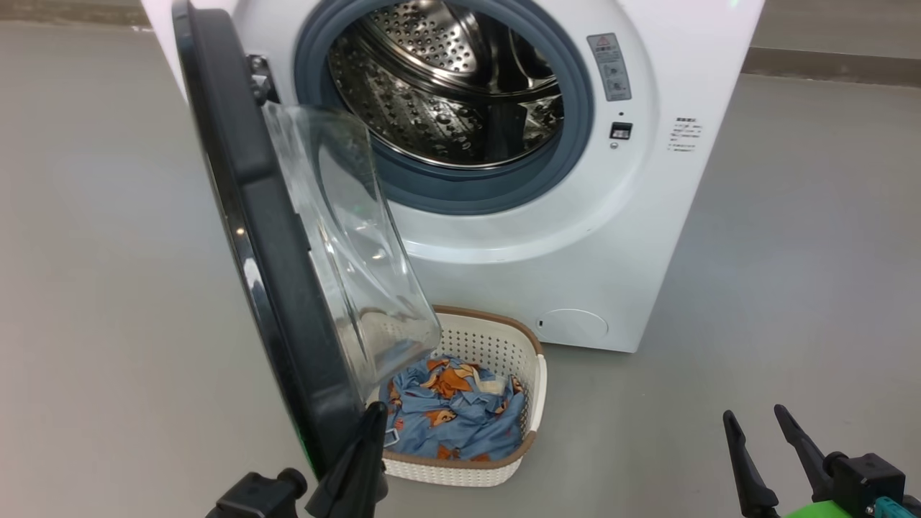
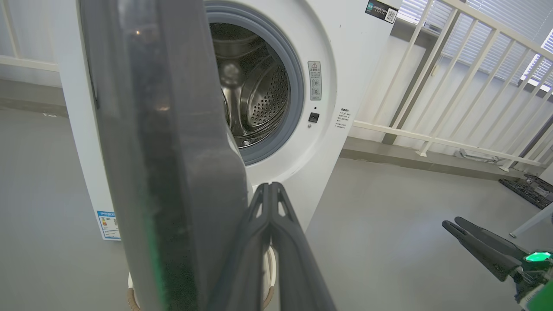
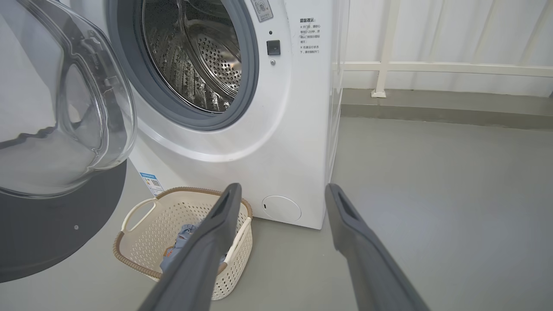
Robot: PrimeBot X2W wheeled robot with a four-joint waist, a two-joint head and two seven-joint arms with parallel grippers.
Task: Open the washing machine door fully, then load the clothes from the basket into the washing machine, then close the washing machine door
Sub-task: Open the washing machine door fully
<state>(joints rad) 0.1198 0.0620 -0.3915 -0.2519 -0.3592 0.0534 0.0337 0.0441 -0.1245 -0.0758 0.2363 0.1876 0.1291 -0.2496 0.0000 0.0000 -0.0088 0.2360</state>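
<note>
Black-rimmed washing machine door (image 1: 245, 237) stands swung well out from the washing machine (image 1: 590, 273), leaving the drum (image 1: 446, 93) exposed. Clothes (image 1: 453, 410) lie in the basket (image 1: 504, 338) on the floor (image 1: 719, 374) just before the machine's front, beneath the door's glass. My left tool (image 1: 375, 414) is fully closed and empty, tips at the door's lower rim. My right tool (image 1: 754, 411) is spread wide, empty, well clear of the machine.

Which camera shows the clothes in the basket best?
The head view: it looks down into the basket, with the blue printed clothes lying crumpled. The right wrist view catches a blue patch inside the basket. The left wrist view gives basket rim slivers.
</note>
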